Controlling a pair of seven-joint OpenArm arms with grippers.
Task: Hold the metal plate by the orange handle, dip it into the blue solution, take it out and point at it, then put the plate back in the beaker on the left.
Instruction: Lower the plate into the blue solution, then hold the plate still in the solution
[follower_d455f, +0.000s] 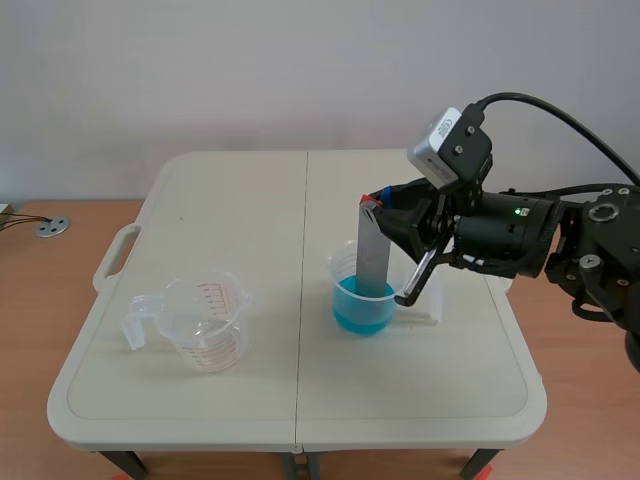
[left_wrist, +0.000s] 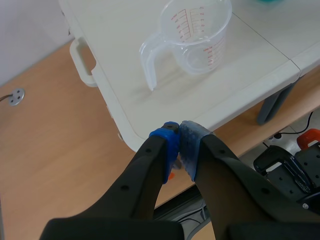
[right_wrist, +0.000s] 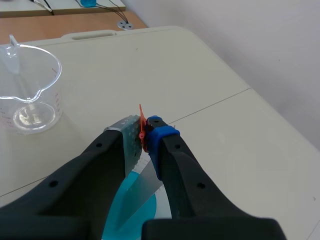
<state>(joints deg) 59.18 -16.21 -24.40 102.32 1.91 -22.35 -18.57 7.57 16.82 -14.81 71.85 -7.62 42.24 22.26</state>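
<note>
Nearest the robot, the left gripper (left_wrist: 179, 145) hangs off the table (follower_d455f: 200, 400), over the wooden floor (left_wrist: 60, 160) just outside the near left corner. Its two blue pads are pressed together with nothing between them.

On the left half of the table, towards the near edge, stands the clear beaker (follower_d455f: 205, 325). It is upright, has red graduation marks, and its handle (follower_d455f: 135, 320) is turned to the left edge. The left wrist view shows the same vessel ahead of the closed fingers, and it holds nothing.

On the right half, just beyond the centre seam, stands the second beaker (follower_d455f: 363, 305), which holds the blue solution (follower_d455f: 362, 300).

The metal plate (follower_d455f: 374, 250) stands nearly upright in this beaker. Its lower end is in the liquid and its upper part rises well above the rim.

At the top of the plate, the orange handle (follower_d455f: 372, 199) is pinched by the right gripper (follower_d455f: 385, 205), whose arm (follower_d455f: 520, 235) comes in from the right edge.

In the right wrist view the fingers are clamped on the orange tab (right_wrist: 141, 125). The grey plate (right_wrist: 145, 182) runs down from the tab into the blue liquid (right_wrist: 125, 210).

Farther off, beside the table's far left corner, a round metal disc (follower_d455f: 52, 227) lies on the floor. A pale wall (follower_d455f: 250, 70) stands beyond the far edge.
</note>
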